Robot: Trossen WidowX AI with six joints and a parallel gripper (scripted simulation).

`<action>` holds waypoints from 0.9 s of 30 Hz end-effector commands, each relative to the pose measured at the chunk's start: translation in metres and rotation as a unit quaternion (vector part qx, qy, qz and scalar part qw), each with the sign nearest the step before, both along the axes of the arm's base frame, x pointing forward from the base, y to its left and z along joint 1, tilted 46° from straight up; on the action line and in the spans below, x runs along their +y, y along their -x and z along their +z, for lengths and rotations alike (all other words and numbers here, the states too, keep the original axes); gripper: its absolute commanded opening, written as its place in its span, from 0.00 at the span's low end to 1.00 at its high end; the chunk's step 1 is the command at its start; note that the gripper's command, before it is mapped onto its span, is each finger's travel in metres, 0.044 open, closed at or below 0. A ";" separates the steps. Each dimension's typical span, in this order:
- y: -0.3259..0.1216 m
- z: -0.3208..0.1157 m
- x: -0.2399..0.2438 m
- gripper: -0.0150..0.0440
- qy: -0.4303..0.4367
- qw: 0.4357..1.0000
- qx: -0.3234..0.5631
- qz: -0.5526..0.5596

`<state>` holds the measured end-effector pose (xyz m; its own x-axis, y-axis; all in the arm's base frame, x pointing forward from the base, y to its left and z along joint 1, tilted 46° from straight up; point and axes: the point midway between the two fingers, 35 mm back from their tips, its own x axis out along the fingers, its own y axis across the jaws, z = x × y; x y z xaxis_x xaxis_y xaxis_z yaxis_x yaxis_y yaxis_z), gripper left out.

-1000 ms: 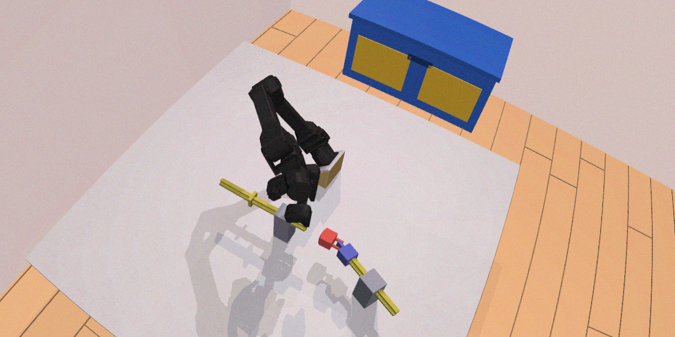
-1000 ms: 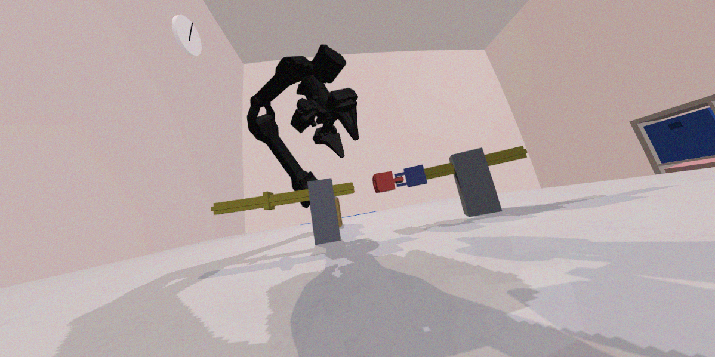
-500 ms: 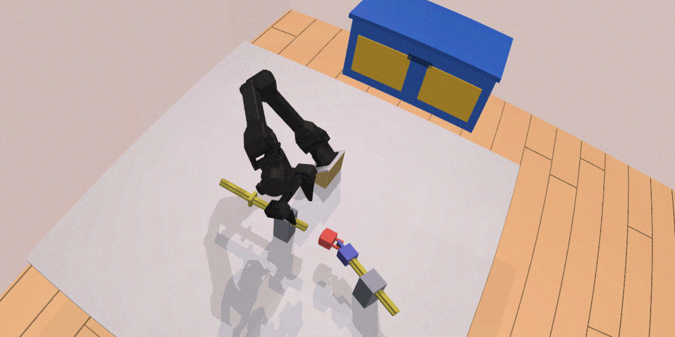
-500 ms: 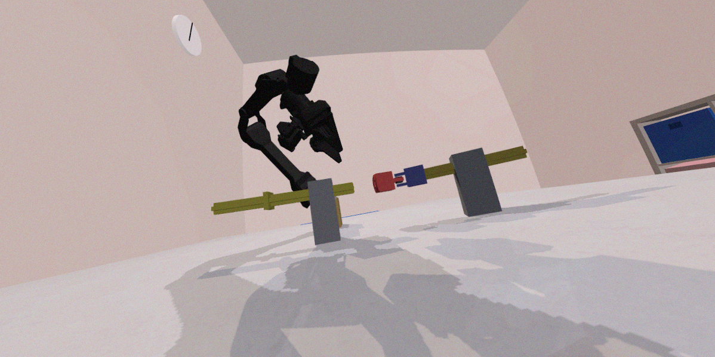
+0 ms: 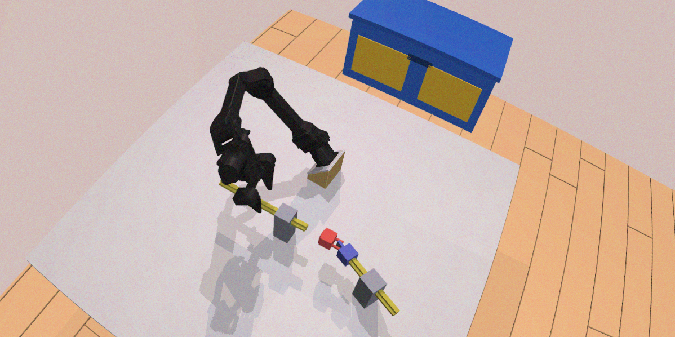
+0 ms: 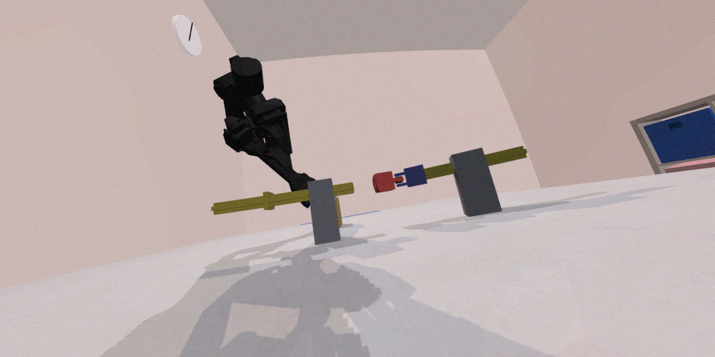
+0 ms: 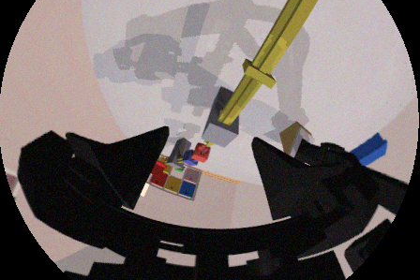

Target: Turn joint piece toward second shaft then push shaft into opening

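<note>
The red joint piece point(image 5: 327, 238) point(image 6: 384, 181) point(image 7: 202, 152) hangs on the blue fork point(image 5: 347, 254) point(image 6: 415, 175) at the end of the first yellow shaft point(image 5: 387, 302) point(image 6: 505, 155), held in a grey block point(image 5: 373, 282) point(image 6: 474, 184). It faces the near end of the second yellow shaft point(image 5: 269, 206) point(image 6: 230, 206) point(image 7: 291, 17), with a gap between them; the exact angle is hard to tell. That shaft passes through the other grey block point(image 5: 284, 229) point(image 6: 324, 214) point(image 7: 220, 131) and has a collar point(image 6: 268, 200) point(image 7: 259, 74). My gripper point(image 5: 265, 199) point(image 6: 265, 151) point(image 7: 212, 136) is open and empty above the shaft's outer part, hiding the collar in the top view.
The arm's wedge-shaped base point(image 5: 326, 177) point(image 7: 292, 136) stands behind the second block. A blue cabinet with yellow doors point(image 5: 427, 44) stands at the back, beyond the pale mat point(image 5: 424, 183). A shelf with coloured compartments shows far off in the wrist view.
</note>
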<state>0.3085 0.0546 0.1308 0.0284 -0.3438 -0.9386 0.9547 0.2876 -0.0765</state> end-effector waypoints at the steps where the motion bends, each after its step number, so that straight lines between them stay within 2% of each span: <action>1: 0.001 0.036 -0.037 1.00 0.026 0.998 0.017 0.059; 8: 0.019 0.091 -0.096 1.00 0.070 0.985 0.061 0.147; 15: 0.020 0.092 -0.098 1.00 0.073 0.985 0.062 0.147; 27: 0.017 0.062 -0.122 1.00 0.157 0.987 -0.001 -0.011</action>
<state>0.2918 -0.0607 0.2009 0.0235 -0.5805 -0.8140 0.9330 0.3051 -0.1907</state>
